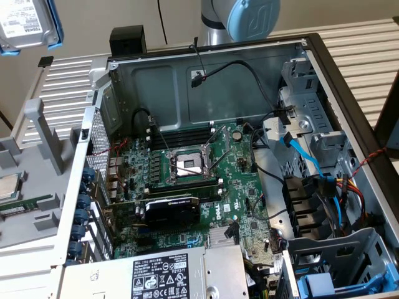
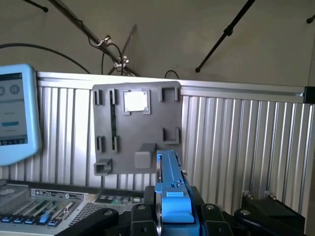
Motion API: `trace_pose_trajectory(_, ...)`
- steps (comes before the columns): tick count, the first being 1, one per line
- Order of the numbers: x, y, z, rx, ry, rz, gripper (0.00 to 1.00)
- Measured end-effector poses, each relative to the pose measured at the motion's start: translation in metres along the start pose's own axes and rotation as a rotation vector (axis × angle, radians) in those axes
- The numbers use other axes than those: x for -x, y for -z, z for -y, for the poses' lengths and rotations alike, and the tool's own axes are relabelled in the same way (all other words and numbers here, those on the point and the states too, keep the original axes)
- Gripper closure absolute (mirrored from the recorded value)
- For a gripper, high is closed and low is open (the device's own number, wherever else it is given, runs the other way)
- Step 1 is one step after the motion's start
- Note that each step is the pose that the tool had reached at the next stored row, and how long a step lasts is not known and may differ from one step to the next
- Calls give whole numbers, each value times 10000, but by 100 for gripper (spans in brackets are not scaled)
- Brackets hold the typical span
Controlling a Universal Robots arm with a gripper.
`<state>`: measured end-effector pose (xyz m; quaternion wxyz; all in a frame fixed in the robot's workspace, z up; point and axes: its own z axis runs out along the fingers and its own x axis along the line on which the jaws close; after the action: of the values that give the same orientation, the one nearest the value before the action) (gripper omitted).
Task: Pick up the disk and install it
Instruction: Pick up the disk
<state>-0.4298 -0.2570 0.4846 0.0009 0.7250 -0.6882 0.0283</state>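
Black fingers clamp the disk edge-on by its smooth blue plastic frame; its white label shows high at the exterior view's far left, outside the open sheet-metal computer case.

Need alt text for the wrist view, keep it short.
The hand grips the disk edge-on, its blue carrier rising in the foreground. Beyond it, a grey slotted plate holding a small silver chip lies on a ribbed metal surface, with a light-blue-framed screen beside it.
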Motion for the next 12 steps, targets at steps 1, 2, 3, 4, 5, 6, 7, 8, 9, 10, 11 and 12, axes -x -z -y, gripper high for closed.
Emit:
trace_pose_trajectory(1, -3, 24, 47, 0, 0, 3, 63)
trace_pose_trajectory(2, -7, 46, 90, 0, 0, 5, 63)
trace_pose_trajectory(3, -13, 70, 133, 2, 0, 7, 63)
trace_pose_trajectory(4, -19, 93, 179, 0, -1, 10, 63)
trace_pose_trajectory(5, -26, 115, 220, 0, -1, 13, 63)
trace_pose_trajectory(6, -35, 137, 265, -1, -1, 17, 63)
trace_pose_trajectory(7, -45, 155, 305, 0, -1, 20, 63)
trace_pose_trajectory(8, -58, 172, 346, 1, -2, 23, 63)
trace_pose_trajectory(9, -74, 185, 383, 0, -1, 29, 63)
trace_pose_trajectory(10, -92, 198, 419, -1, -1, 36, 63)
trace_pose_trajectory(11, -112, 210, 453, 1, -2, 41, 63)
trace_pose_trajectory(12, -133, 220, 482, 0, -3, 48, 63)
